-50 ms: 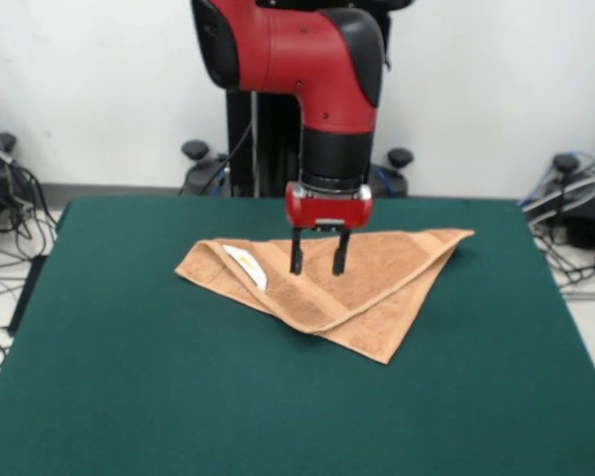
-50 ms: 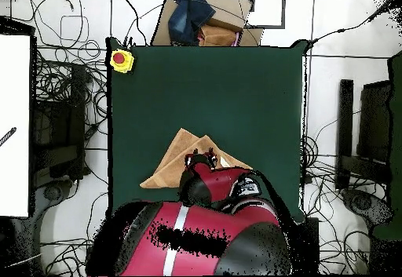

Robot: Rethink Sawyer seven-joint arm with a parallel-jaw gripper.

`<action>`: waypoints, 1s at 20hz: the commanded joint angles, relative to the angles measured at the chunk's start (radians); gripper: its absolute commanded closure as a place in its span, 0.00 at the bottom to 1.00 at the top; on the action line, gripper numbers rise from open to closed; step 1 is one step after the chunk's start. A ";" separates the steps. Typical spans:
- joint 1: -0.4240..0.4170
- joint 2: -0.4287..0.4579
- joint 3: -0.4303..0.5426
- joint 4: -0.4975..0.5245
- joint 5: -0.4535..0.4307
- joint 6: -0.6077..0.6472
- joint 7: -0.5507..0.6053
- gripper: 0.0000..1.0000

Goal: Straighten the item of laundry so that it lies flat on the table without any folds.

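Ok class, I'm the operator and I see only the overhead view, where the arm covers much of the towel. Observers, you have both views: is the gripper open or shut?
Observer: Open. In the front view the gripper hangs with its two fingers apart, over the middle of the towel. I cannot tell whether the tips touch it.
Operator: And does the towel lie flat under the arm?
Observer: No. It is folded into a rough triangle, one layer over another, with a white tag showing on top beside the gripper.
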 commanded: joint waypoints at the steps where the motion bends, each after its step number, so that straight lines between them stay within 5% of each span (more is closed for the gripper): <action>1: 0.068 0.055 -0.070 -0.096 0.094 -0.080 0.132 0.00; 13: 0.076 0.122 -0.097 -0.127 0.139 -0.142 0.122 0.00; 20: 0.073 0.151 -0.087 -0.122 0.163 -0.281 0.141 0.00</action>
